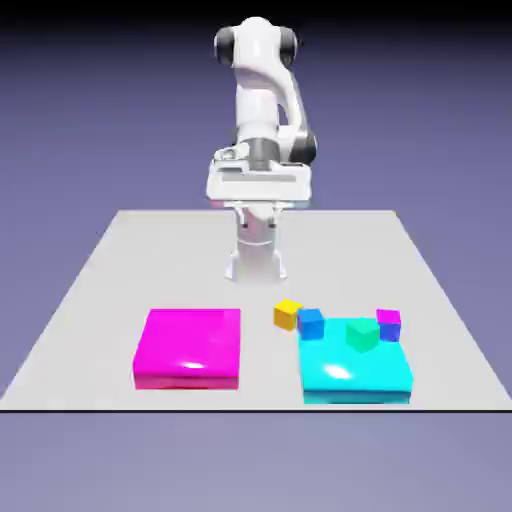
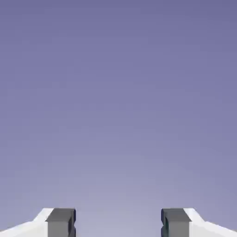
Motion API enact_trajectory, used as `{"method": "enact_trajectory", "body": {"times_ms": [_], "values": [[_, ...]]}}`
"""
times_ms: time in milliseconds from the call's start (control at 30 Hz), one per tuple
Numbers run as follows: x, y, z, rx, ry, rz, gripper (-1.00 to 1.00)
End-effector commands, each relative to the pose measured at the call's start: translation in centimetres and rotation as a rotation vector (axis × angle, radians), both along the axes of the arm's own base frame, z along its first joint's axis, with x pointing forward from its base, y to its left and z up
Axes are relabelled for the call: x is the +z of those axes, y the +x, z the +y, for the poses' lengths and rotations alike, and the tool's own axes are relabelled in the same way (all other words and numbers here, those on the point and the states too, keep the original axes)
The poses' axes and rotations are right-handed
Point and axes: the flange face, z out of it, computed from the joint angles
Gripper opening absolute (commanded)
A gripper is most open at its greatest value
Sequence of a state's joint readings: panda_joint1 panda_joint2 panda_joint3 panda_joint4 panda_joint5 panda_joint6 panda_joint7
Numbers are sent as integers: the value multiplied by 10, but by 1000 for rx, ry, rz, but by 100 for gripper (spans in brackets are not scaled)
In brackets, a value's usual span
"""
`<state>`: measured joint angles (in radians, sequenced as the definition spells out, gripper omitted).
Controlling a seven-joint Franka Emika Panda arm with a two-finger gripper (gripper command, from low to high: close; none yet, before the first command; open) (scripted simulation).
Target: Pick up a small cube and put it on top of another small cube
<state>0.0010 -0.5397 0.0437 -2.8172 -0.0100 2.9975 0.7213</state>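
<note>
A: Hand view: gripper (image 2: 118, 222) spread apart, empty, only backdrop ahead.

B: Yellow cube (image 1: 287, 314) touches the blue cube (image 1: 311, 322), beside the cyan slab (image 1: 357, 377). Tight descent could knock both.

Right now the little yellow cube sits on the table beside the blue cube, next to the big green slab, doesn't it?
Not quite: the big slab beside them is cyan, not green. The exterior view shows the yellow cube on the table right beside the blue cube, at that cyan slab's far corner.
</note>
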Motion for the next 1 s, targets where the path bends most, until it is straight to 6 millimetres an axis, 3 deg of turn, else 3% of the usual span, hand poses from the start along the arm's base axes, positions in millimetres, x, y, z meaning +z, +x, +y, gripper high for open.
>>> {"method": "enact_trajectory", "body": {"times_ms": [0, 100, 233, 467, 533, 900, 933, 967], "values": [[-18, 0, 11, 39, -37, 64, 0], [-70, -8, 39, 158, -142, 255, 0], [-138, -32, 70, 326, -270, 507, 0], [-234, -105, 107, 645, -462, 934, 0], [-252, -122, 110, 711, -498, 1014, 0], [-315, -133, 96, 712, -496, 1015, 0], [-315, -133, 96, 712, -496, 1015, -100], [-315, -133, 96, 712, -496, 1015, -100]]}}
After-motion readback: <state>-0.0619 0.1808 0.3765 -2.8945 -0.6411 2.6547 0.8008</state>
